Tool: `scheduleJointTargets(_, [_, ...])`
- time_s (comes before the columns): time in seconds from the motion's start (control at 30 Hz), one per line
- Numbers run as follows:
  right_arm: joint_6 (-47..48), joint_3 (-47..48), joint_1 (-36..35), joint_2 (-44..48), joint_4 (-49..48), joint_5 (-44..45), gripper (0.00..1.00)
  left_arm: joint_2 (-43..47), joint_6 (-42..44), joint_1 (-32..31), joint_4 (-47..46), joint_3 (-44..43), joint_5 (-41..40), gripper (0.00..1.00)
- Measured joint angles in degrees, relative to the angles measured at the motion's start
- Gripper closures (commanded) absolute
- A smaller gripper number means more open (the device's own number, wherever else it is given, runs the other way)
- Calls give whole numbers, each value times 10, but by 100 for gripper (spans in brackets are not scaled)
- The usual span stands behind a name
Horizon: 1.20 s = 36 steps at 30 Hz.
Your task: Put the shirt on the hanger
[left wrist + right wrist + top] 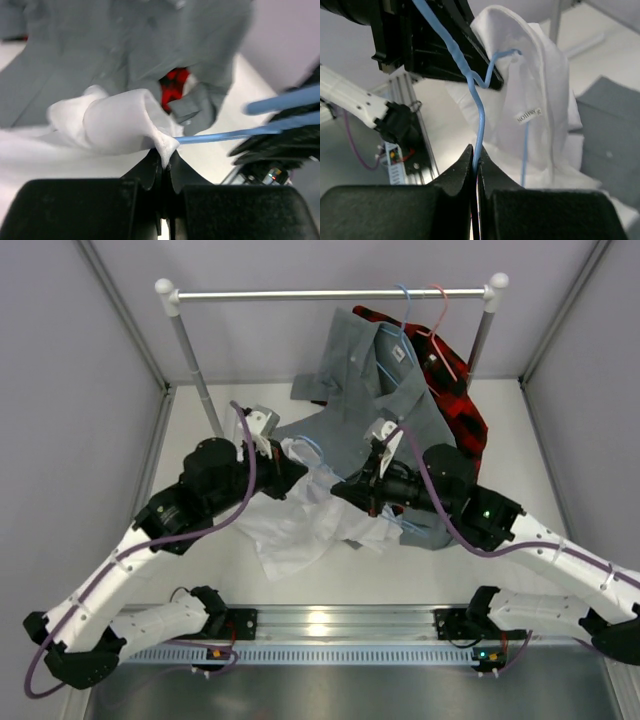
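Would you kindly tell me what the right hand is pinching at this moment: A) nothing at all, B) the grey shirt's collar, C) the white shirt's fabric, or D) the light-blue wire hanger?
D: the right wrist view shows the right hand closed on the light-blue wire hanger, whereas the white shirt is pinched by the left hand.

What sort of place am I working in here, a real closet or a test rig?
Most likely a lab test cell: plain grey panel walls enclose a white table, a small clothes rail holds a grey shirt and a plaid shirt, and an aluminium mounting track runs along the near edge.
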<state>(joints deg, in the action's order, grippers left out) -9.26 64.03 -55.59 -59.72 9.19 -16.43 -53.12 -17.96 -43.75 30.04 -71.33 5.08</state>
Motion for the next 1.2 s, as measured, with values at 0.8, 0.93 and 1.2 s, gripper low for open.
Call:
scheduleJointTargets(0.8, [-179, -120, 2, 32, -99, 305, 100, -10, -198, -9, -173, 132, -5, 100])
scheduleJointTargets(0.93, [-149, -94, 23, 0, -170, 130, 100, -9, -207, -48, -213, 127, 80, 100])
scheduleJointTargets(1.2, [-90, -38, 46, -8, -206, -138, 100, 71, -163, -64, -191, 64, 67, 100])
